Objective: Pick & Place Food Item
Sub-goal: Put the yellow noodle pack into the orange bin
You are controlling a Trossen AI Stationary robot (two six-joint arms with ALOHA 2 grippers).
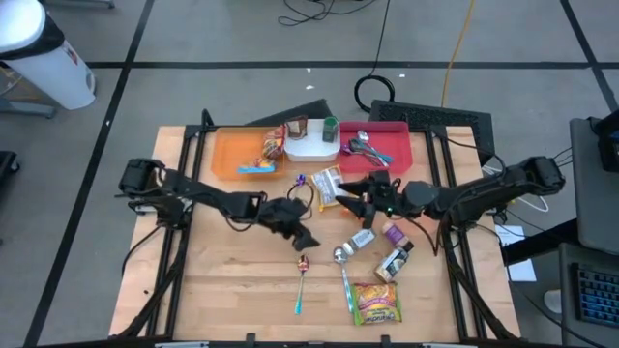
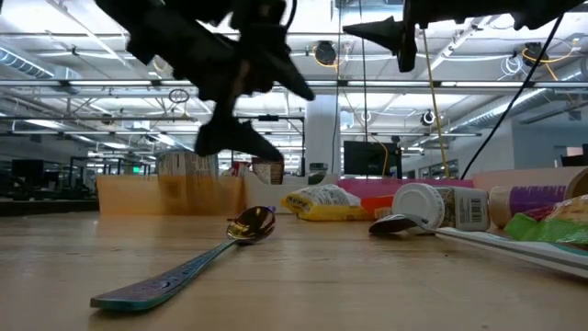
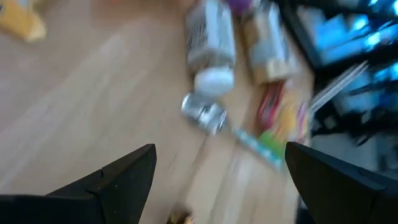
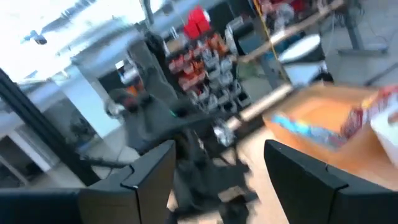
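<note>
This is a robotics lab in a large open industrial hall. The wooden surface [image 1: 242, 280] stands on a grey floor marked with dark tape lines [image 1: 126, 77], with cables [image 1: 455, 48] trailing across it. The low view shows exposed ceiling trusses and strip lights [image 2: 92, 87], and a monitor [image 2: 366, 156] behind. The right wrist view shows shelving stacked with red bins [image 4: 199, 50].

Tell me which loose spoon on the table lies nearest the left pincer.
The spoon with the copper-coloured bowl, just below the left pincer. The silver-bowled spoon lies farther right, beside the snack packet.
</note>
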